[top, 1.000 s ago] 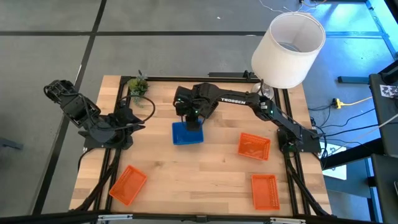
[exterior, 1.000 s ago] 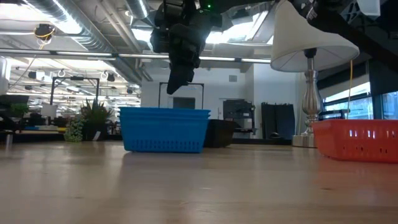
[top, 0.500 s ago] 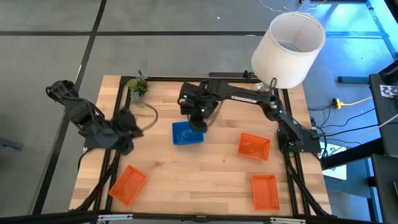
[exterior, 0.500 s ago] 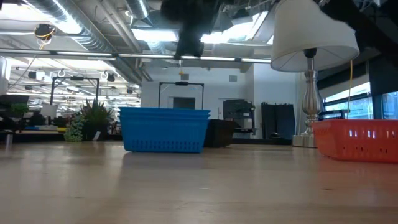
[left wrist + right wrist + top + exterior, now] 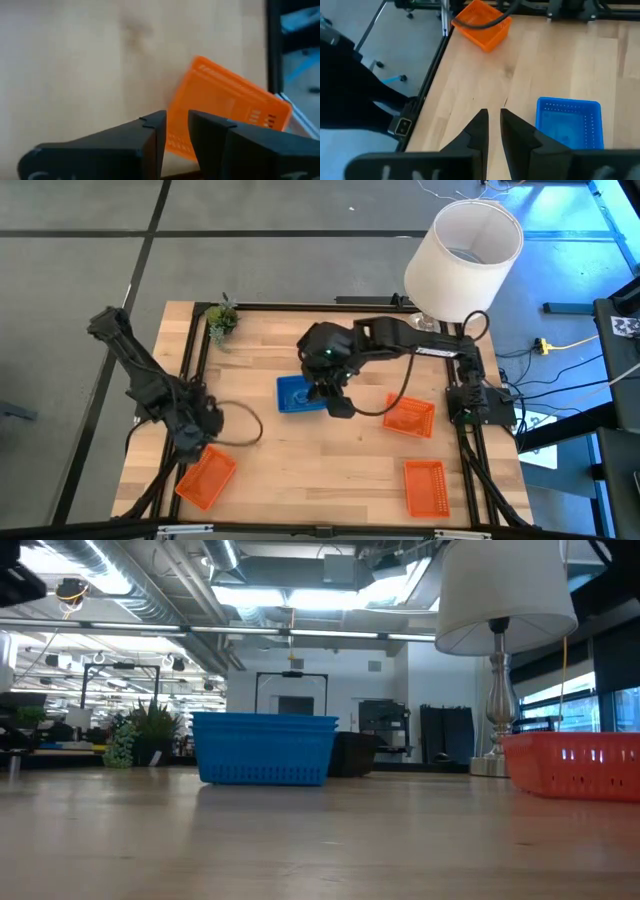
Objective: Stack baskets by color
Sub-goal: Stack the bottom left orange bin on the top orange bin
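A blue stack of nested baskets (image 5: 298,394) (image 5: 264,748) (image 5: 568,125) rests on its base at mid-table. Three orange baskets sit apart on the table: one near the left front corner (image 5: 205,477) (image 5: 225,107) (image 5: 482,24), one right of centre (image 5: 409,416) (image 5: 575,762), one at the right front (image 5: 424,486). My left gripper (image 5: 196,448) (image 5: 177,125) hangs just above the far side of the left-front orange basket, pointing steeply down, open by a narrow gap, empty. My right gripper (image 5: 338,406) (image 5: 494,117) hovers high beside the blue stack's right side, narrowly open and empty.
A big white lampshade (image 5: 463,258) (image 5: 500,600) stands at the far right corner and a small green plant (image 5: 221,318) at the far left. A low dark shape (image 5: 352,754) shows behind the blue stack. Bare wood lies along the table's front middle.
My left gripper has dropped and swung toward the table's near edge, tipping downward, and now hangs over the left-front orange basket. My right gripper has risen from above the blue stack, out of the low view, and drifted toward the table's right and near edges. The blue stack stayed put.
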